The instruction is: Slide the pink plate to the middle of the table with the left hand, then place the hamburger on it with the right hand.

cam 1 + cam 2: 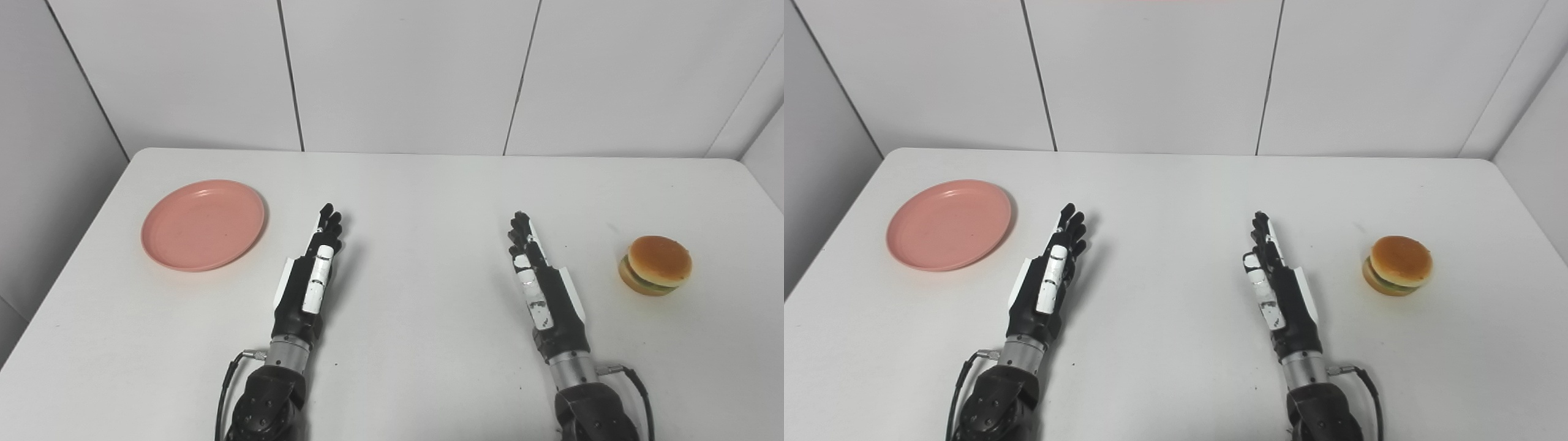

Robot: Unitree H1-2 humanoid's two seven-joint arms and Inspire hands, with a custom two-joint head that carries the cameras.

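Along the near edge of the tabletop (pixel 404 380), two dark forearms entered side by side, each trailing a thin black cable at the wrist. The left hand (pixel 312 275) lay left of the table's middle, edge-on to the camera, its fingers (pixel 329 223) stretched forward, held close together and grasping nothing. The right hand (pixel 542 288) lay right of the middle in a mirrored pose, its fingers (pixel 520 229) likewise extended toward the far edge and holding nothing. Whether either hand touched the surface or hung just above it could not be told; each cast a soft shadow beside it. The two hands were well apart, with bare white surface between them.

Toward the right edge, level with the right hand's fingers and clear of them, the hamburger (pixel 655 265) sat upright on the table, its tan bun on top and a green layer showing at the side. Farther back, toward the left edge, the pink plate (pixel 204 224) rested flat with nothing on it, near the left hand's fingertips but apart from them. Behind the rounded far corners of the table rose a white panelled wall (pixel 404 73) with dark vertical seams.
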